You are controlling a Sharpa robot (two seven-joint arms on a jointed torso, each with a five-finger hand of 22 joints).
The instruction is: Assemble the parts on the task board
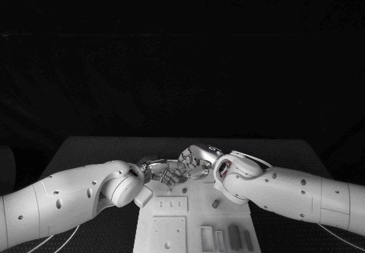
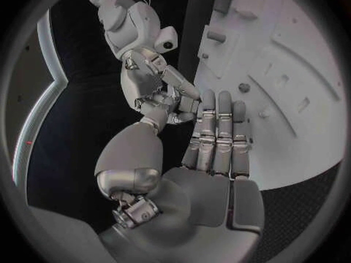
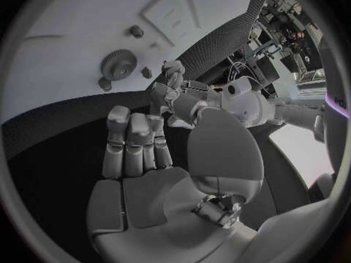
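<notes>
The white rectangular task board (image 1: 194, 224) lies in the middle of the black desk (image 1: 91, 150), and both silver many-fingered hands meet over its far end. In the head view the left hand (image 1: 161, 171) and the right hand (image 1: 196, 158) are very close, almost touching, above the far edge of the board.

In the left wrist view the left hand (image 2: 216, 152) has its fingers straight and lying side by side, and I see nothing between them. In the right wrist view the fingers of the right hand (image 3: 139, 158) are bent forward together, also with nothing visible inside. Whether the right hand pinches a small part at the fingertips, I cannot tell from these pictures.

The grey toothed gear (image 3: 119, 63) sits on the board near its far edge, with a small dark peg (image 3: 136, 31) and other small pieces near it. Long grey block parts (image 1: 234, 237) rest at the near end of the board.

I judge that the step in hand is to pass a small part from the right hand to the left in the air. To do it well, the right hand should hold the part still while the left closes on it. The two hands are crowded, so a collision of fingers is the main risk.
</notes>
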